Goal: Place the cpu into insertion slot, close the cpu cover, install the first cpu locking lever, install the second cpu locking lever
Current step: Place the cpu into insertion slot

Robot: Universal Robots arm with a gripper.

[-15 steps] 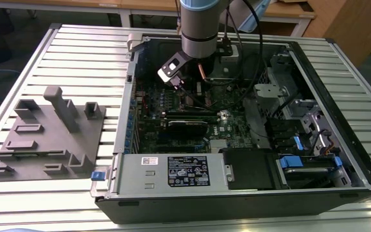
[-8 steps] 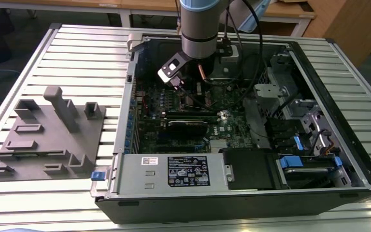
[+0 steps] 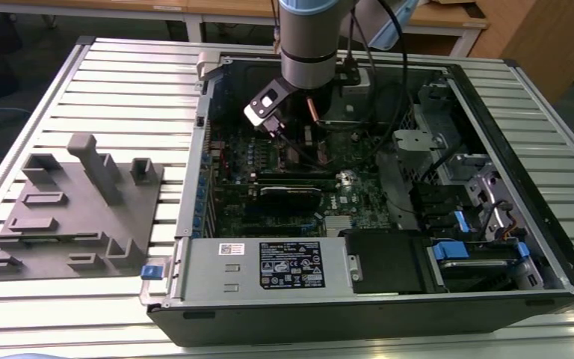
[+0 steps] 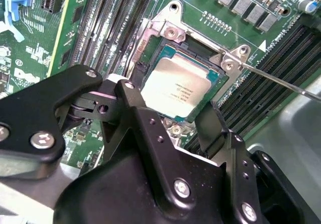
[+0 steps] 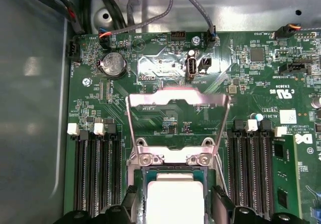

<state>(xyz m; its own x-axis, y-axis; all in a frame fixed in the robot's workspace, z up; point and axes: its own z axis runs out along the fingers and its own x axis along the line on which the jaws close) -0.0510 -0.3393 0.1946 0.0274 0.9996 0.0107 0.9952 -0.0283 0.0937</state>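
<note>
The cpu [image 5: 175, 200] [image 4: 176, 86], a flat square chip with a silver-grey top, lies in the black insertion slot [image 4: 150, 50] on the green motherboard. The cpu cover [image 5: 178, 99], a thin silver frame with a large window, stands raised on its hinge beyond the slot. My gripper [image 5: 175, 211] [image 4: 170, 114] hangs just above the chip and is open. Its black fingertips [image 5: 131, 204] straddle the chip with a small gap on each side. A thin metal lever rod [image 4: 281, 81] sticks out sideways from the socket corner. In the exterior view the gripper [image 3: 285, 138] reaches into the open computer case.
Long black memory slots [image 5: 95, 169] flank the socket on both sides. A coin battery [image 5: 113, 64] and cables [image 5: 150, 18] lie beyond the cover. The case walls [image 3: 526, 149], drive bays and a power supply [image 3: 267, 265] ring the board. A grey fixture [image 3: 78, 209] sits on the table.
</note>
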